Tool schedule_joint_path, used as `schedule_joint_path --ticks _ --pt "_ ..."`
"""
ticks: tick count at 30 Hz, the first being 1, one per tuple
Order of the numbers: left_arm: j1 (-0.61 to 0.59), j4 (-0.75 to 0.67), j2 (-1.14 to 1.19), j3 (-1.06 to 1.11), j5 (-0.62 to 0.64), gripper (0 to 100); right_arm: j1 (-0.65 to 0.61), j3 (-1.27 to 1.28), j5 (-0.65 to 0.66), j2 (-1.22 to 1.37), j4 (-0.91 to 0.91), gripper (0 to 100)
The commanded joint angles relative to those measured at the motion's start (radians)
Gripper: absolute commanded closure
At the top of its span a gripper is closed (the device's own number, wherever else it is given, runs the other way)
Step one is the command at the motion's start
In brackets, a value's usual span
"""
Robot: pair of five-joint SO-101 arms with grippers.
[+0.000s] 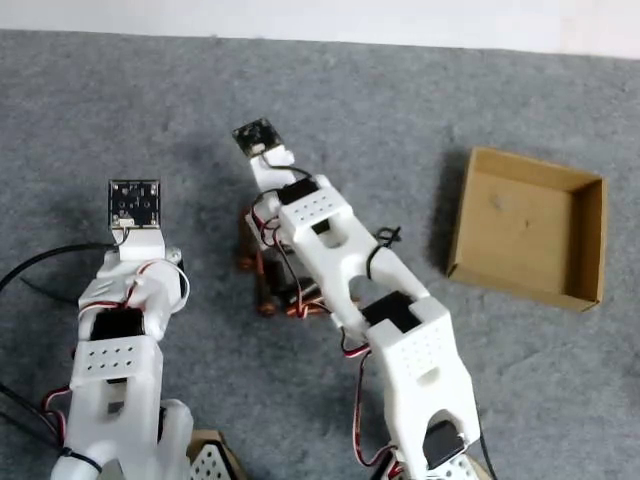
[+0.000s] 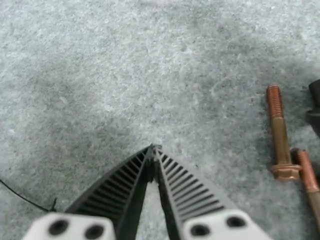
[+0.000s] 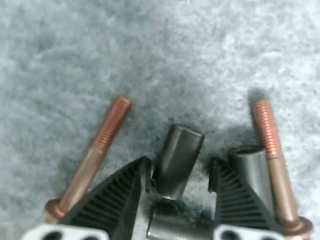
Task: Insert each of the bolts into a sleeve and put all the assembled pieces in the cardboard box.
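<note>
Two white arms (image 1: 400,350) stand closest in the high view, the right one bent over copper-coloured threaded bolts (image 1: 266,306), the brown cardboard box (image 1: 590,230) well apart with nothing in it. At the left wrist, we see the left gripper (image 2: 154,150) pinched closed on nothing. At the right wrist, the right gripper (image 3: 180,162) is spread around a dark cylindrical metal sleeve (image 3: 177,147) lying askew; we judge a squeeze could roll it out or knock the second sleeve (image 3: 252,170) beside one finger.
</note>
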Motion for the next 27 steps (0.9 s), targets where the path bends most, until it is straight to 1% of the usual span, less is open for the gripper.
schedule_joint_path --ticks 1,3,9,15,17,18,19,21,22,23,27 --pt "-0.013 -0.018 -0.024 -0.004 0.006 99 0.018 -0.084 -0.011 0.076 -0.025 81.0" --pt "-0.013 -0.018 -0.024 -0.004 0.006 99 0.021 -0.151 -0.011 0.120 0.021 81.0" --pt "-0.013 -0.018 -0.021 -0.004 0.006 99 0.021 -0.407 -0.017 0.243 0.286 81.1" --pt "-0.013 -0.018 -0.021 -0.004 0.006 99 0.021 -0.581 -0.018 0.337 0.513 81.1" --pt "-0.013 -0.018 -0.021 -0.004 0.006 99 0.021 -0.619 -0.018 0.364 0.539 81.7" --pt "-0.013 -0.018 -0.021 -0.004 0.006 99 0.021 -0.636 -0.018 0.377 0.545 83.7" --pt "-0.013 -0.018 -0.021 -0.004 0.006 99 0.021 -0.650 -0.018 0.384 0.549 87.5" --pt "-0.013 -0.018 -0.021 -0.004 0.006 99 0.021 -0.673 -0.018 0.398 0.549 98.8" --pt "-0.013 -0.018 -0.021 -0.004 0.006 99 0.021 -0.674 -0.018 0.401 0.550 99.8" --pt "-0.013 -0.018 -0.022 -0.004 0.006 99 0.018 -0.677 -0.017 0.401 0.550 97.9" --pt "-0.015 -0.018 -0.022 -0.004 0.006 99 0.016 -0.679 -0.012 0.401 0.550 99.4"
